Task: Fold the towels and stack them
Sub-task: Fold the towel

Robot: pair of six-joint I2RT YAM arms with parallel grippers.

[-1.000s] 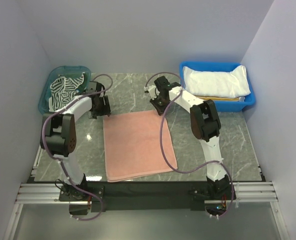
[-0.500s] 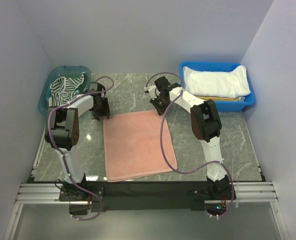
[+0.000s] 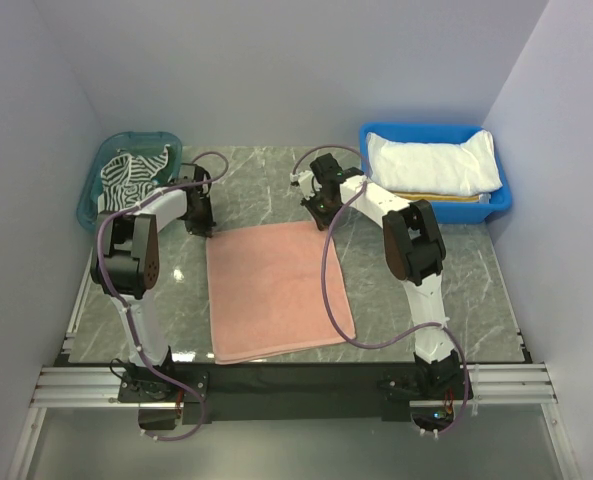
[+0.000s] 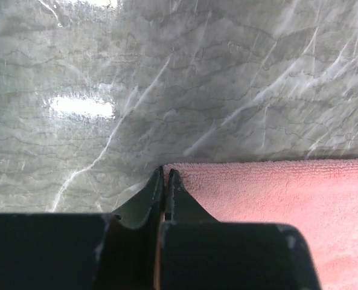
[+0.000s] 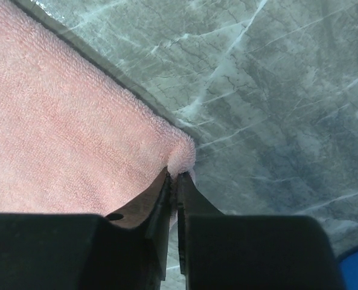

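We see the salmon pink towel [image 3: 276, 290] spread flat on the marble worktop [image 3: 456, 270] between the two arms, its near edge close to the front rim. The left hand [image 4: 165, 176] is down at the towel's far left corner with its jaws pressed together; whether any cloth is caught between them we cannot tell. The right hand [image 5: 174, 180] sits at the far right corner, jaws almost together, pinching a small puckered tuft of the pink cloth. The dark-and-white striped towel [image 3: 131, 175] lies crumpled in the teal bin [image 3: 141, 135] at the far left — the white towel [image 3: 431, 165] lies folded in the blue bin [image 3: 421, 128] at the far right.
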